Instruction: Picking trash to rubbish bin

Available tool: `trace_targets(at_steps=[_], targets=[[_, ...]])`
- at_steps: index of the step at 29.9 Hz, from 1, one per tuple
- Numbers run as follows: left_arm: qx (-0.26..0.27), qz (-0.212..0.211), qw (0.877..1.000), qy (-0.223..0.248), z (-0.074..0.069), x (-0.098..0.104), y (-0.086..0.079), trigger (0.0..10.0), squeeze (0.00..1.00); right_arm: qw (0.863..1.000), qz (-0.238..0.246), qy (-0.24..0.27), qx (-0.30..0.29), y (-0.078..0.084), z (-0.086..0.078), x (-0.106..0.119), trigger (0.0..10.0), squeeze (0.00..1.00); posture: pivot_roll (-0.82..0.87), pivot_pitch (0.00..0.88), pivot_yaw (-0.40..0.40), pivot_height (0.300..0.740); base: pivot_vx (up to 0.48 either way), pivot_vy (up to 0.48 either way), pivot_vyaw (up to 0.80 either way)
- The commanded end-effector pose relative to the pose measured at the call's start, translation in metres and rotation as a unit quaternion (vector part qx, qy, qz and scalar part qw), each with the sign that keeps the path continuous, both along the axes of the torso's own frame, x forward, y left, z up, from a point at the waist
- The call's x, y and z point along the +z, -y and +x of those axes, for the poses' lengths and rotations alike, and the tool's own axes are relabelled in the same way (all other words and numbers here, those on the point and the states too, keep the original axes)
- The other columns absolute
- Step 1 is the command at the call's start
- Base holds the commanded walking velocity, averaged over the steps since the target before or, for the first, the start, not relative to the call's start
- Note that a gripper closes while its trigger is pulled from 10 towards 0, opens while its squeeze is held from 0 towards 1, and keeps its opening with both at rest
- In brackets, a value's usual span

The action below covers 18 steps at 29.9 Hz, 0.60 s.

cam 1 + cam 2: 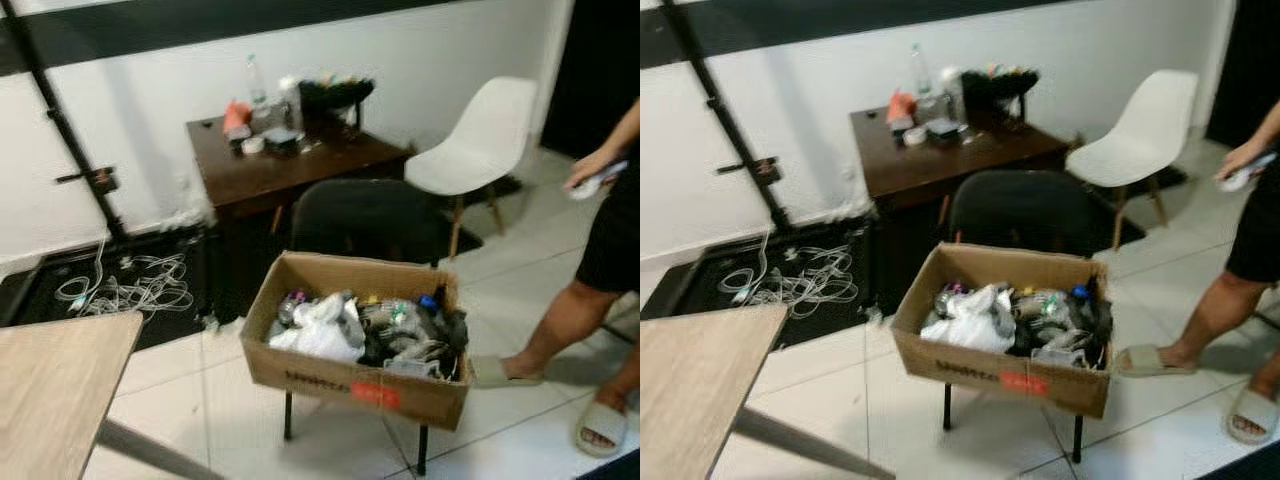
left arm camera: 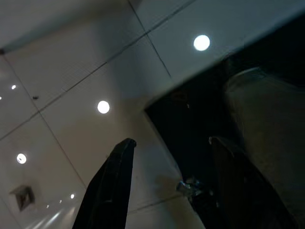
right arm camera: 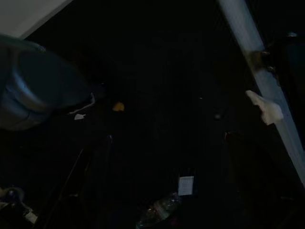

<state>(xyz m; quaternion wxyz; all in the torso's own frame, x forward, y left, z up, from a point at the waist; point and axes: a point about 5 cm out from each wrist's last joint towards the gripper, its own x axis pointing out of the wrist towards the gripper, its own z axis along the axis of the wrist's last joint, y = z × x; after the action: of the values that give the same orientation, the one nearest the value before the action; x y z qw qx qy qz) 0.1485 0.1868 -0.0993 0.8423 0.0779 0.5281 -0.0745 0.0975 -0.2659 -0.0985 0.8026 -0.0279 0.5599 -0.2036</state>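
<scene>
A cardboard box packed with trash sits on the seat of a black chair on the tiled floor, straight ahead of the robot; white bags, plastic bottles and dark scraps fill it nearly to the rim. No rubbish bin can be made out, so the box is either the collecting point or the load to be emptied, and I cannot tell which. The left gripper hangs low over the floor with its jaws spread apart and nothing between them. The right wrist view is too dark to tell how the right arm's jaws stand; a crumpled white scrap and what looks like a bottle show faintly below it. The sensible step now is probably to close in squarely on the box, stopping short of the wooden tabletop at the robot's left and giving room to the person standing at the right in sandals. Any grasp should come from above onto a single light piece, since the box overhangs the seat and a sideways push could tip it. Dark lettering and a red label mark the box front, both too blurred to read.
</scene>
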Motion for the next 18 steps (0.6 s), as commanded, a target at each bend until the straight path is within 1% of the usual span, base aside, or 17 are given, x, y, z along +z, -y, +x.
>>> trace_targets(at_steps=[1,3,4,5,9,11,13,14,15,16,17,18], targets=[[-0.001,-0.01,1.0,0.013,0.004,0.002,0.0,10.0,0.0,1.0,0.013,-0.023,0.003,-0.008,-0.013,-0.005,10.0,0.0,-0.26,0.079,0.134,0.74,0.0,0.0,0.0],[-0.005,-0.025,0.999,0.019,0.007,0.003,0.004,10.0,0.0,1.0,0.013,-0.028,0.001,-0.008,-0.016,-0.006,10.0,0.0,-0.26,0.08,0.134,0.74,0.0,0.0,0.0],[-0.005,-0.025,0.999,0.019,0.007,0.003,0.004,10.0,0.0,1.0,0.013,-0.028,0.001,-0.008,-0.016,-0.006,10.0,0.0,-0.26,0.08,0.134,0.74,0.0,0.0,0.0],[-0.019,-0.036,0.999,0.024,0.01,0.004,0.008,10.0,0.0,0.999,0.013,-0.031,0.001,-0.008,-0.019,-0.007,10.0,0.0,-0.26,0.08,0.134,0.74,0.0,0.0,0.0],[-0.048,-0.077,0.995,0.041,0.018,0.008,0.02,10.0,0.0,0.999,0.012,-0.036,0.0,-0.006,-0.022,-0.007,10.0,0.0,-0.27,0.084,0.135,0.74,0.0,0.0,0.0],[-0.059,-0.085,0.994,0.047,0.02,0.009,0.023,10.0,0.0,0.999,0.012,-0.036,0.0,-0.005,-0.023,-0.007,10.0,0.0,-0.27,0.085,0.135,0.74,0.0,0.0,0.0],[-0.106,-0.114,0.985,0.068,0.029,0.015,0.033,10.0,0.0,0.999,0.011,-0.038,0.0,-0.004,-0.024,-0.007,10.0,0.0,-0.26,0.088,0.133,0.74,0.0,0.0,0.0],[-0.106,-0.114,0.985,0.068,0.029,0.015,0.033,10.0,0.0,0.999,0.011,-0.038,0.0,-0.004,-0.024,-0.007,10.0,0.0,-0.26,0.088,0.133,0.74,0.0,0.0,0.0],[-0.122,-0.131,0.981,0.078,0.033,0.018,0.037,10.0,0.0,0.999,0.011,-0.039,0.001,-0.004,-0.024,-0.007,10.0,0.0,-0.26,0.09,0.132,0.74,0.0,0.0,0.0],[-0.147,-0.202,0.963,0.102,0.046,0.029,0.049,10.0,0.0,0.999,0.011,-0.041,0.004,-0.003,-0.025,-0.007,10.0,0.0,-0.26,0.092,0.127,0.74,0.0,0.0,0.0],[-0.147,-0.202,0.963,0.102,0.046,0.029,0.049,10.0,0.0,0.999,0.011,-0.041,0.004,-0.003,-0.025,-0.007,10.0,0.0,-0.26,0.092,0.127,0.74,0.0,0.0,0.0],[-0.16,-0.223,0.955,0.112,0.051,0.033,0.053,10.0,0.0,0.999,0.011,-0.042,0.005,-0.003,-0.026,-0.007,10.0,0.0,-0.26,0.094,0.124,0.74,0.0,0.0,0.0]])
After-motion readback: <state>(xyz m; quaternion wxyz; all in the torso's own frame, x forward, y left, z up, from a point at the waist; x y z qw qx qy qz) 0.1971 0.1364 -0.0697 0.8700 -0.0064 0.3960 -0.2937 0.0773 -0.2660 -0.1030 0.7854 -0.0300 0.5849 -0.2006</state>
